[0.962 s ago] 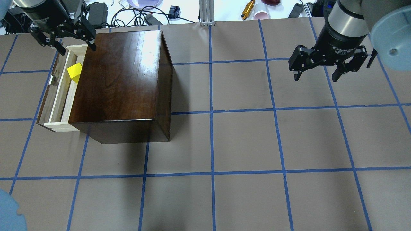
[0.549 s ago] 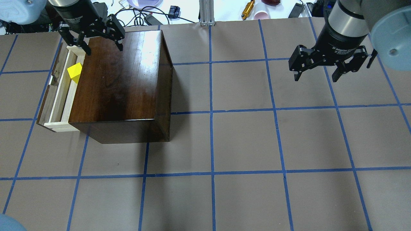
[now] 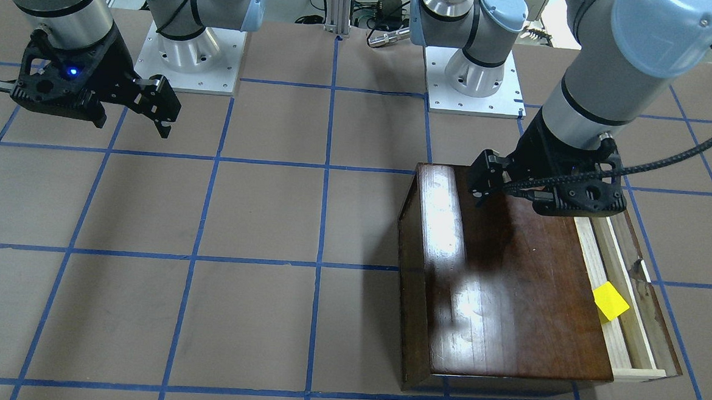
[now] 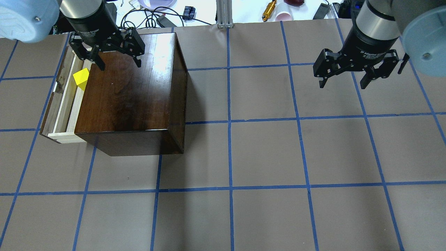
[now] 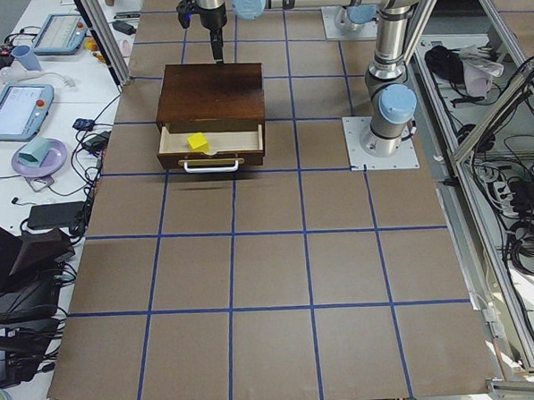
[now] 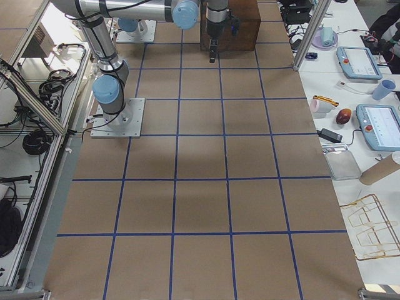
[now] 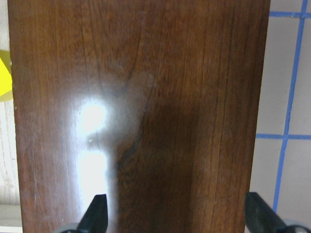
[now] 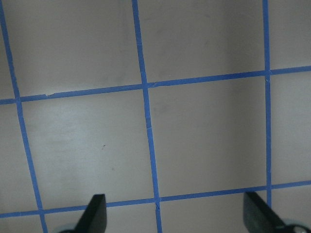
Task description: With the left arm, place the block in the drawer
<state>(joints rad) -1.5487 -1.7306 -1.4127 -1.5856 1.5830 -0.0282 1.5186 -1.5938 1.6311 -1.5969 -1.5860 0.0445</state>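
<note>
The yellow block lies in the open pale-wood drawer that sticks out of the dark wooden box. It also shows in the front view, the left exterior view and at the left edge of the left wrist view. My left gripper is open and empty above the box top, to the right of the block. My right gripper is open and empty over the bare table, far right. In the front view the left gripper hangs over the box's rear part.
The box stands at the table's far left in the overhead view. Blue tape lines grid the brown table. Cables and small items lie beyond the far edge. The arm bases stand on the robot's side.
My left gripper has moved right, from over the drawer's far end to above the box top. The block stays in the drawer. The right arm has not moved.
</note>
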